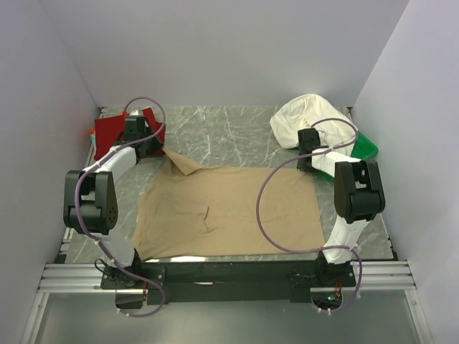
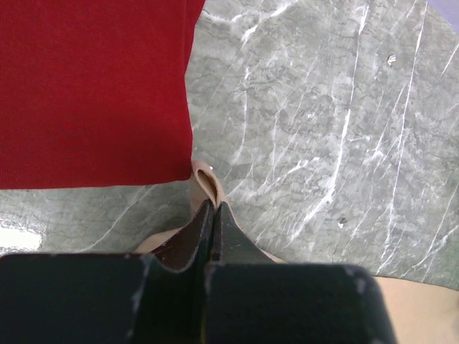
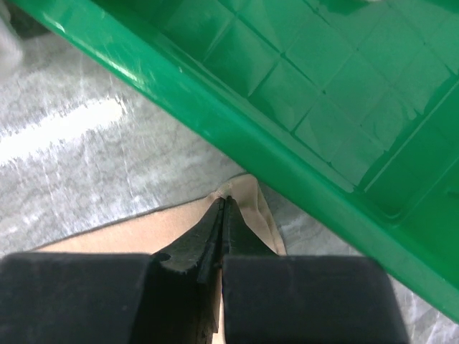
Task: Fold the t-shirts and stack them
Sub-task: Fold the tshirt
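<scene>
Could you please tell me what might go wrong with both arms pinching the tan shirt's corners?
1. Left fingers and right fingers each pinch only a tip of the tan shirt; it may slip when lifted.
2. The left corner lies right beside the red shirt, which could get dragged.
3. The right corner sits close to the green tray; the arm might bump it.

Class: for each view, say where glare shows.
Top external: glare strip on the table along the near edge of the tan shirt. Left wrist: bright patch at the left edge. Right wrist: white streak on the table beside the green tray.
</scene>
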Action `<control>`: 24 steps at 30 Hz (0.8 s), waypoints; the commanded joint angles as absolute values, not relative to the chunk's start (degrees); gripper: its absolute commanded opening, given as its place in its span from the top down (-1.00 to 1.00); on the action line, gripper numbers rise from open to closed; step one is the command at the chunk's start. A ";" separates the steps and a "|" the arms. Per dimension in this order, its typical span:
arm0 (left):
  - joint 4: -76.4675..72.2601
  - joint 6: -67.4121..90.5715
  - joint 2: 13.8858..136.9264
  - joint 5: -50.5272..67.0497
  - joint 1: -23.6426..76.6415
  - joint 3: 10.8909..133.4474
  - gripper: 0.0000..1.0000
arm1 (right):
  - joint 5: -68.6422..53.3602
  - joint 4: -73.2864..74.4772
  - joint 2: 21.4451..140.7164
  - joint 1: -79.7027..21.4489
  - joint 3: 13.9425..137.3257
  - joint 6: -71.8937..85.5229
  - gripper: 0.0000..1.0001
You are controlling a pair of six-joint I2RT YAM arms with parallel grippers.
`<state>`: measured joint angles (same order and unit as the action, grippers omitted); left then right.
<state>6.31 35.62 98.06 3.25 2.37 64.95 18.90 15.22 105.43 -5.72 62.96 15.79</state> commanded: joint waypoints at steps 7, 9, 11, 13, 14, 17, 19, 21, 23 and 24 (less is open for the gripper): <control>5.36 35.77 93.17 5.36 2.02 65.39 0.99 | 20.65 17.31 97.47 -7.47 61.17 17.66 1.00; 5.45 36.03 92.29 5.54 2.02 65.30 0.99 | 21.88 18.01 97.21 -7.91 61.35 17.93 1.00; 5.19 36.47 91.85 5.28 2.02 65.13 0.99 | 22.24 18.54 97.21 -8.17 61.26 18.19 1.00; 5.53 36.56 92.02 5.10 1.93 65.74 0.99 | 22.15 18.72 97.38 -8.35 61.61 18.54 1.00; 5.89 36.56 92.37 5.36 1.93 66.70 0.99 | 22.32 18.89 97.82 -8.44 62.31 18.63 1.00; 6.59 36.74 94.30 5.89 1.93 69.16 0.99 | 23.73 20.12 98.70 -8.70 63.89 19.07 1.00; 6.77 36.83 95.97 6.06 1.93 70.66 0.99 | 24.61 21.00 99.22 -8.70 64.86 19.33 1.00; 7.64 36.74 97.90 6.15 1.93 73.55 0.99 | 24.87 21.44 99.49 -8.70 66.35 19.42 1.00; 9.22 36.48 100.44 6.15 1.93 77.06 0.99 | 24.96 22.32 100.46 -8.61 68.46 19.60 1.00; 9.75 36.39 101.42 6.33 1.93 78.21 0.99 | 24.87 22.67 100.89 -8.70 69.34 19.69 1.00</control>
